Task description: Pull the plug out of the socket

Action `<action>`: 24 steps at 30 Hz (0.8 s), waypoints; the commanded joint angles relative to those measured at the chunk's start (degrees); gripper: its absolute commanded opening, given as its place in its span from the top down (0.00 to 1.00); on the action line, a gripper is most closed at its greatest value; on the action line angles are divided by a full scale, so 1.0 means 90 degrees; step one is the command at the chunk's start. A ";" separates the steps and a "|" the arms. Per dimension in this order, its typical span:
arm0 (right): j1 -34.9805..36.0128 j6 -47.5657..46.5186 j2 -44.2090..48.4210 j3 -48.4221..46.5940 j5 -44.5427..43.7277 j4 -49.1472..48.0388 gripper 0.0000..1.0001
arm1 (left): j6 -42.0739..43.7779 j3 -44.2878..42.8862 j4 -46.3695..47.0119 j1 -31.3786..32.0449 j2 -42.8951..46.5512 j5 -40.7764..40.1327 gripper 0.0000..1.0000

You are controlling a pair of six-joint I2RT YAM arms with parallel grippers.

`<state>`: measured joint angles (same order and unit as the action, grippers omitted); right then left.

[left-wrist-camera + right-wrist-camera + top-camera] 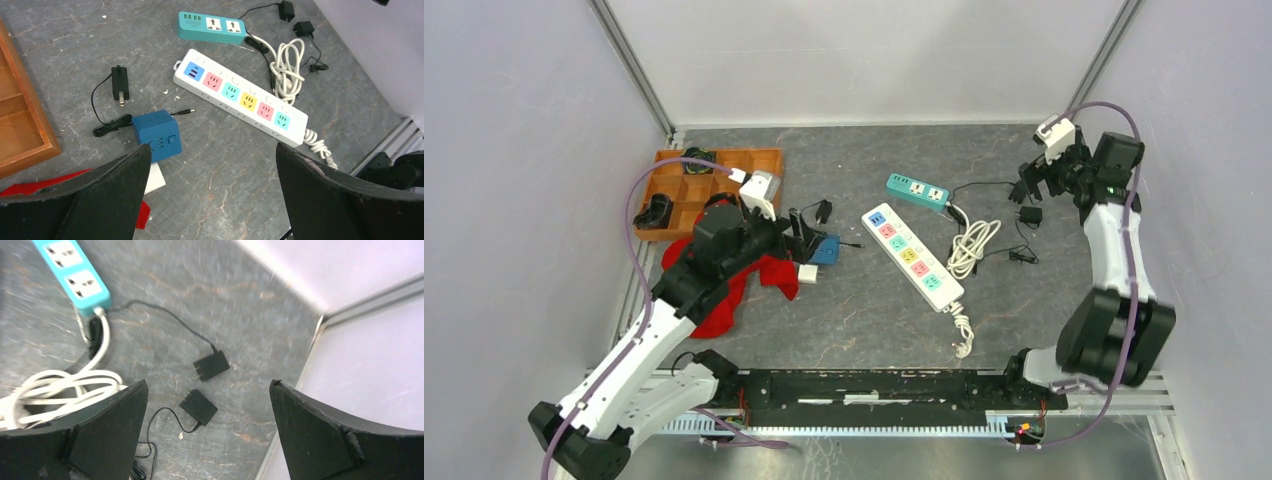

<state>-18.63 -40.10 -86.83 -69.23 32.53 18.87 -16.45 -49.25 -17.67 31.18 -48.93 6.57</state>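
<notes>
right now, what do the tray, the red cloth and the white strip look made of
Tray: looks like wood, matte, orange-brown, with plank-like dividers. Red cloth: soft fabric, since it lies crumpled in folds. White strip: probably hard plastic, smooth and moulded, with a faint sheen.

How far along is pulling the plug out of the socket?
Looks done: the white power strip with coloured outlets, the teal power strip and the blue cube socket show no plug; black plug adapters lie loose. In hand: nothing; the left gripper and right gripper are open, empty. Left: nothing visible.
</notes>
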 commanded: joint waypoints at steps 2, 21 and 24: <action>-0.0010 0.0265 0.1860 0.0932 0.1023 -0.0224 0.02 | -0.0225 -0.0598 -0.0458 -0.0044 0.0464 0.0271 0.00; -0.0012 0.2583 0.5801 0.2194 0.0701 -0.0405 0.02 | -0.0307 -0.1868 -0.1734 -0.0046 0.1193 0.0180 0.00; -0.0015 0.2841 0.5971 0.2231 0.0700 -0.0402 0.02 | -0.0304 -0.1890 -0.1757 -0.0046 0.1239 0.0181 0.00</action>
<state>-18.55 -19.20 -34.30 -49.15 38.59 15.25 -17.56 -64.34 -32.42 31.18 -38.17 7.62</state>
